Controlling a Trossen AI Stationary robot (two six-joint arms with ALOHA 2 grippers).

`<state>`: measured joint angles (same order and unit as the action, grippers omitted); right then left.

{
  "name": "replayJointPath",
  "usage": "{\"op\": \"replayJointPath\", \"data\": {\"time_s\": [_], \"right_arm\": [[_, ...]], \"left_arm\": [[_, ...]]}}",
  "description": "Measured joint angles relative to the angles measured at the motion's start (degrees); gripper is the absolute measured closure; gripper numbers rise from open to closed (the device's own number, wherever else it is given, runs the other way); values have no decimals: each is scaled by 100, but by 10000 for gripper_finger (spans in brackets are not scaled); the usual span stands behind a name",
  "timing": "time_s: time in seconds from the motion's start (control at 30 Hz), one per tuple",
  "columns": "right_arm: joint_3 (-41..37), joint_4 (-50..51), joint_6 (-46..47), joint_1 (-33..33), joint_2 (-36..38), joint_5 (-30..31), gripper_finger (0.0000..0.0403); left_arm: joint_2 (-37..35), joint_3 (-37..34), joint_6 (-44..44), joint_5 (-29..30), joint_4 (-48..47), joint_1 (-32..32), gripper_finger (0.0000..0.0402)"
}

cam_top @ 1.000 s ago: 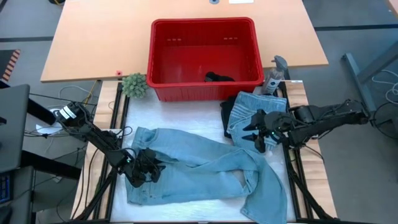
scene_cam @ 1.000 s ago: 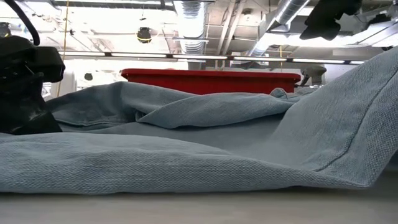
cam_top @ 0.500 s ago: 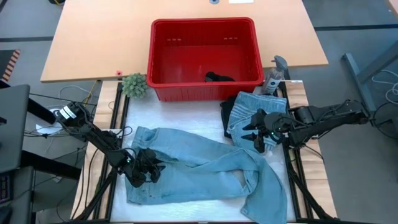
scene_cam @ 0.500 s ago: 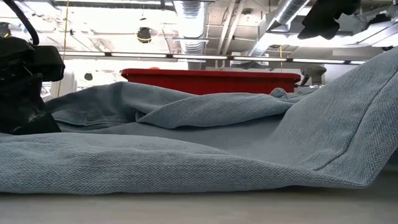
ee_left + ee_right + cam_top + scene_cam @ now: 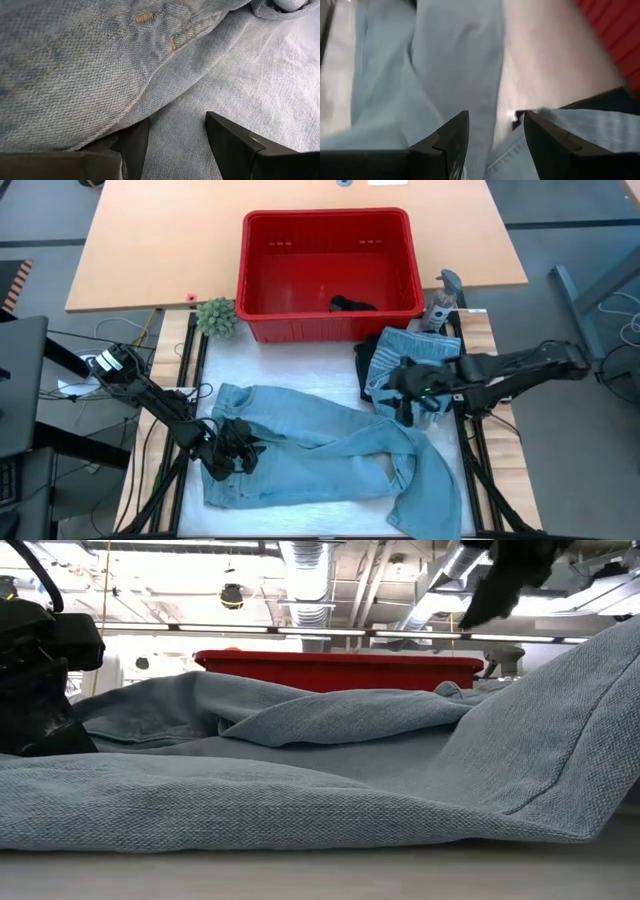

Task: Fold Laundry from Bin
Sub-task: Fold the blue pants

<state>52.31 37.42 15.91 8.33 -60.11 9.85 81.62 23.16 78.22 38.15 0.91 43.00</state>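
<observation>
Since 1 second ago the right gripper (image 5: 408, 392) has slid inward over the folded denim (image 5: 400, 350) near the bench's right edge, fingers spread and empty, while the left gripper (image 5: 232, 452), fingers spread, rests on the jeans (image 5: 330, 445) spread mid-bench before the bin (image 5: 328, 272), so flattening is underway and next needs a waistband pinch.
</observation>
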Motion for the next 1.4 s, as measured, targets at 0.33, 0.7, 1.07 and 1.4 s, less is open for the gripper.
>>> {"op": "replayJointPath", "data": {"time_s": [0.33, 0.7, 1.07, 1.4], "right_arm": [[0, -36, -576, 14, -1687, -1945, 188], [0, -36, -604, 53, -2250, -2050, 201], [0, 112, -746, -174, -2146, -1692, 218], [2, 642, -1295, 83, -2180, -1740, 319]], "left_arm": [[-9, 11, -1793, -467, -221, 11, 212], [0, 4, -2009, -120, -243, 11, 212], [0, 4, -2007, -127, -245, 12, 212], [0, 4, -2002, -129, -245, 12, 212]]}}
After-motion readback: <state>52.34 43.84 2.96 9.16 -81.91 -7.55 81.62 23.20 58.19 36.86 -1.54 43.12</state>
